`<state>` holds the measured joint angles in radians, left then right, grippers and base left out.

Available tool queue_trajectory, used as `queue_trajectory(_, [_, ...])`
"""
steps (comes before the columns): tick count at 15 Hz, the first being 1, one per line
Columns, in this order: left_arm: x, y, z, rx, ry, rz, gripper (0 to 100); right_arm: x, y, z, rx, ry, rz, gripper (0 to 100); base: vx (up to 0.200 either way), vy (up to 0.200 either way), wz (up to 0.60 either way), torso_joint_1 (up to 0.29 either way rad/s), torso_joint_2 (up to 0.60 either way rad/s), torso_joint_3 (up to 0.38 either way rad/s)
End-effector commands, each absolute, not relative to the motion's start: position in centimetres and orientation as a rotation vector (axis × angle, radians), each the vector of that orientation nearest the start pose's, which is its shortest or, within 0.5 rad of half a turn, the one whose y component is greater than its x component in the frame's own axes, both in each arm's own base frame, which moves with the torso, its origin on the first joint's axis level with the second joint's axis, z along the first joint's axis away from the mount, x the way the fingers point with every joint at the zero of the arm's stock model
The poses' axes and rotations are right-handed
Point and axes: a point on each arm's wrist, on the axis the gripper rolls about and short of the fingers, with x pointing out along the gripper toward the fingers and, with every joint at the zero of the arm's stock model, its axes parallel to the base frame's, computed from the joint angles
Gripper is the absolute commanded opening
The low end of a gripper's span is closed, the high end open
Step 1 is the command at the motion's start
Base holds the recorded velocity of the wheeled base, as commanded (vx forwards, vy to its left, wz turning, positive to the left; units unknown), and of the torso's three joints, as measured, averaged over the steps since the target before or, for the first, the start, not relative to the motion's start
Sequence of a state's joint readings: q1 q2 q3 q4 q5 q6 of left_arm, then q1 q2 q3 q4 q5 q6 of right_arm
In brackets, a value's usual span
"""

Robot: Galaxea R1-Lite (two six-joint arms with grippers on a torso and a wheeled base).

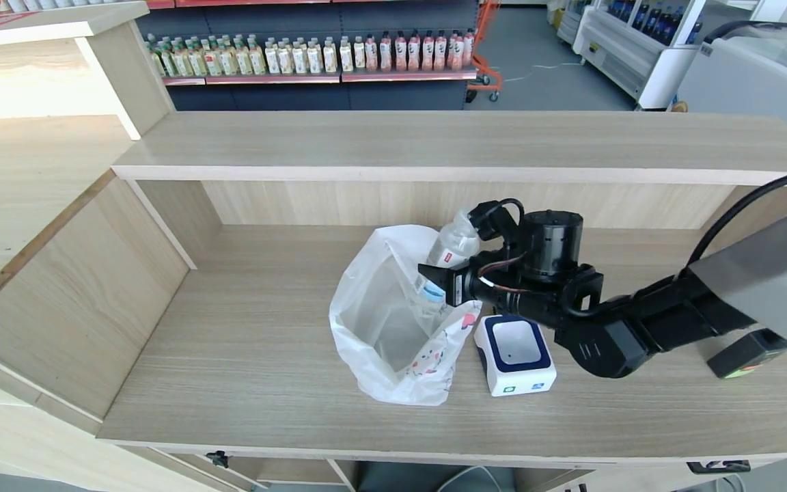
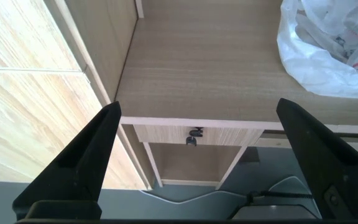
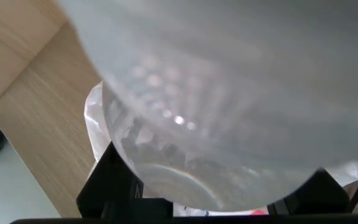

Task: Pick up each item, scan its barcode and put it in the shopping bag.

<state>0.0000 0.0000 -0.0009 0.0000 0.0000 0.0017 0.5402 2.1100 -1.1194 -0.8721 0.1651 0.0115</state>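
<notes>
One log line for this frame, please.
right end effector: holds bottle over bag | left end effector: open, at counter edge | scanner: beside bag

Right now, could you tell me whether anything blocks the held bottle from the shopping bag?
Nothing visible does: the right gripper holds the bottle at the shopping bag's open mouth, and the scanner sits beside the bag.

Matt wood-grain counter; thin glossy plastic bag; clear plastic bottle.
</notes>
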Motion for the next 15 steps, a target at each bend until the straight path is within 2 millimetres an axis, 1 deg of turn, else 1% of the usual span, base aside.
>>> queue_trajectory(1, [-2.3, 0.0, 7.6, 0.002, 0.002, 0.000, 100, 37.3, 22.2, 11.8, -0.055, 0.127, 0.674, 0, 0.000, 0.000, 0.00, 0.000, 0.00, 0.000])
queue_trajectory(3, [-2.3, 0.0, 7.6, 0.002, 0.002, 0.000, 100, 38.8, 22.7, 11.3, -0.067, 0.090, 0.606, 0, 0.000, 0.000, 0.00, 0.000, 0.00, 0.000])
queue_trajectory(7, [-2.3, 0.0, 7.6, 0.002, 0.002, 0.000, 100, 40.3, 23.7, 9.8, -0.096, 0.076, 0.592, 0, 0.000, 0.000, 0.00, 0.000, 0.00, 0.000])
queue_trajectory(9, [-2.3, 0.0, 7.6, 0.002, 0.000, 0.000, 100, 40.8, 24.2, 9.2, -0.104, 0.074, 0.594, 0, 0.000, 0.000, 0.00, 0.000, 0.00, 0.000])
queue_trajectory(11, [-2.3, 0.0, 7.6, 0.002, 0.000, -0.002, 100, 41.0, 24.2, 8.4, -0.162, 0.076, 0.594, 0, 0.000, 0.000, 0.00, 0.000, 0.00, 0.000])
queue_trajectory(15, [-2.3, 0.0, 7.6, 0.002, 0.000, 0.000, 100, 41.2, 24.2, 7.8, -0.186, 0.082, 0.596, 0, 0.000, 0.000, 0.00, 0.000, 0.00, 0.000])
